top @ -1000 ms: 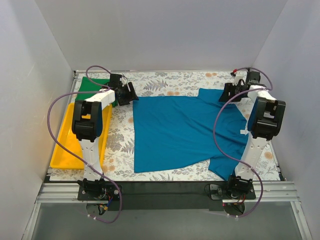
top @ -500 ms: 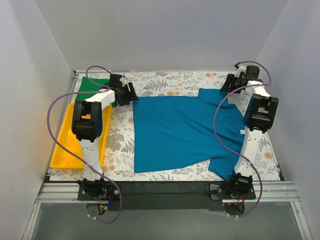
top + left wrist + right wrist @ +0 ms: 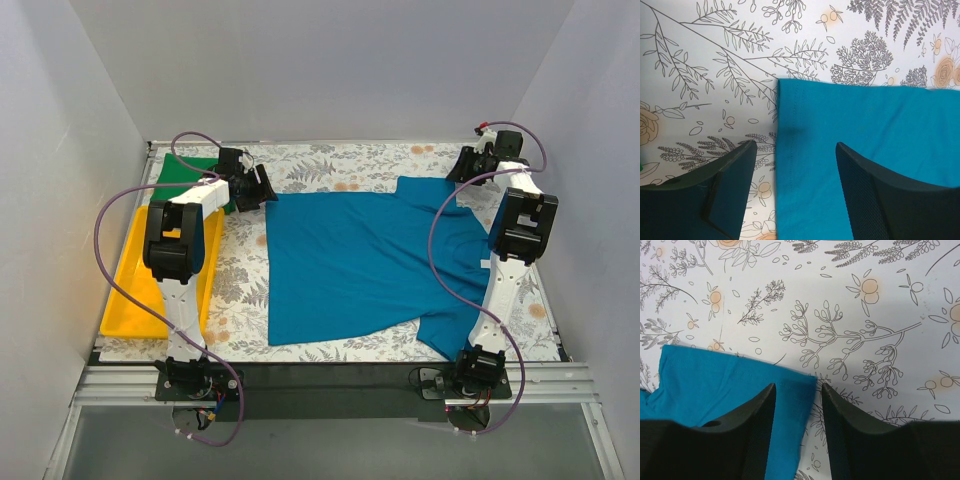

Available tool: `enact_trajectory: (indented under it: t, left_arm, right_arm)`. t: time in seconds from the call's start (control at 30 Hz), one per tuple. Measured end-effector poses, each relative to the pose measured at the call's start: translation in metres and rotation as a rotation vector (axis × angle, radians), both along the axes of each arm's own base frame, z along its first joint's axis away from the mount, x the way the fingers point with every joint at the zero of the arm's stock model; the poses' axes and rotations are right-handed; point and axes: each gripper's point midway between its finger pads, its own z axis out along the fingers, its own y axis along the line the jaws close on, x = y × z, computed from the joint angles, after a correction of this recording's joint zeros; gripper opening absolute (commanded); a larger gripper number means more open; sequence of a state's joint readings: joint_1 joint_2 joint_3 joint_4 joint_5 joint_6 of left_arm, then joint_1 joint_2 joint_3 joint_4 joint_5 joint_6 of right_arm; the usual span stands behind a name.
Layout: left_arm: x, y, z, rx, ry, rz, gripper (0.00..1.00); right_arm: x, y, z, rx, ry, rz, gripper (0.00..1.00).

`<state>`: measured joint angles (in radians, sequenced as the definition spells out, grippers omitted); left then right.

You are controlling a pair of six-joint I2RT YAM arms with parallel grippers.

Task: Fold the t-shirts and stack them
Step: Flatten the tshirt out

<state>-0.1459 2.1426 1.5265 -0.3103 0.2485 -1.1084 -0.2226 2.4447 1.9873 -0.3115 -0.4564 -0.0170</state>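
The teal-blue t-shirt [image 3: 365, 260] lies spread flat on the floral table. My left gripper [image 3: 262, 190] is open at its far left corner; in the left wrist view that corner [image 3: 850, 150] lies between and below the open fingers [image 3: 725, 195]. My right gripper [image 3: 466, 163] is open near the shirt's far right sleeve; in the right wrist view the sleeve corner [image 3: 740, 385] lies between the fingers [image 3: 752, 430]. The green t-shirt [image 3: 190, 172] lies folded at the far left, partly hidden by the left arm.
A yellow tray [image 3: 140, 280] lies along the left side of the table. White walls close in the left, back and right. The floral tablecloth [image 3: 340, 165] shows behind the shirt.
My right gripper has moved back, from over the sleeve to the sleeve's far corner. The left arm and the shirts have not moved.
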Motion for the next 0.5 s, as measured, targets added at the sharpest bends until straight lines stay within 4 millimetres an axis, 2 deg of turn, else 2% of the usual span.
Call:
enact_trajectory:
  t: [0.2, 0.5]
  left_arm:
    - [0.0001, -0.0025, 0.0, -0.016, 0.009, 0.0, 0.63]
    - [0.0003, -0.0058, 0.0005, -0.038, 0.022, 0.004, 0.63]
  right_arm:
    - [0.001, 0.0043, -0.0011, 0.046, 0.004, 0.007, 0.38]
    - [-0.0003, 0.0077, -0.0054, 0.081, 0.02, 0.007, 0.1]
